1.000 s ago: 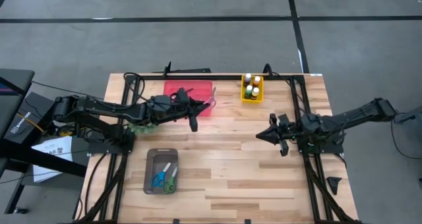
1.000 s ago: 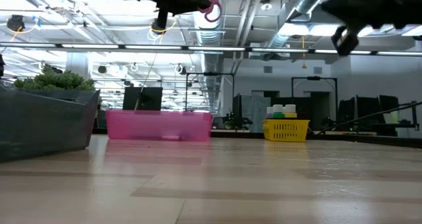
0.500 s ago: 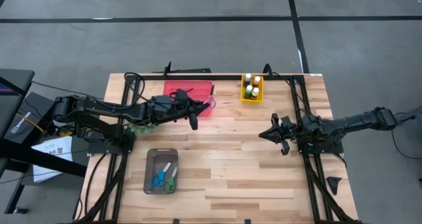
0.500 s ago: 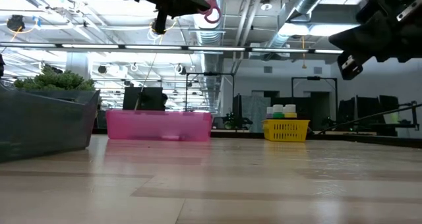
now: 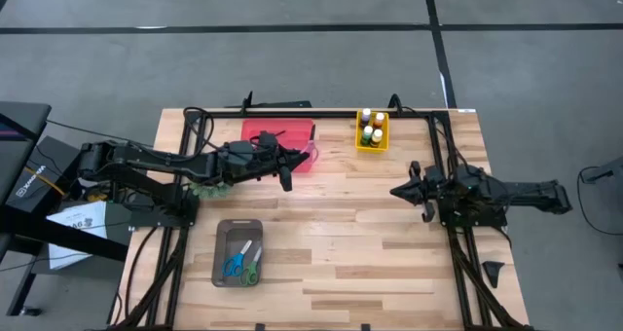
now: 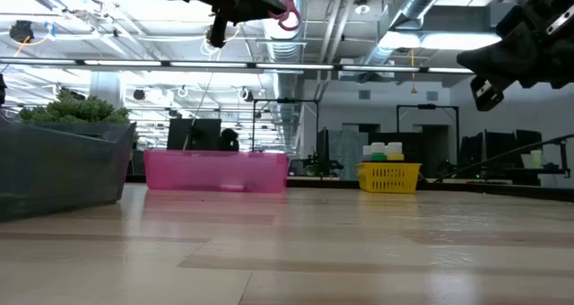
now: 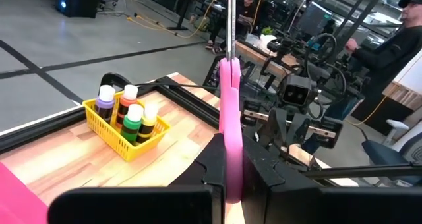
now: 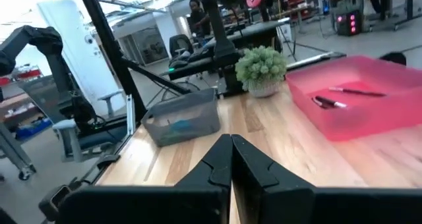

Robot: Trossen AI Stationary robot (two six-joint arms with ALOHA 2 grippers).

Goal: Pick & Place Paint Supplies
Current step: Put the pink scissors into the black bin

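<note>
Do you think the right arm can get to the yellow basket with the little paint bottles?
Probably yes. The right gripper, shut and empty, hovers over bare wood, and nothing lies between it and the yellow basket at the table's far edge. The left gripper, holding pink scissors, is off to the side.

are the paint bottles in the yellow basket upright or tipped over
Upright. In the left wrist view the paint bottles stand caps-up inside the yellow basket; the high view shows their caps from above.
</note>
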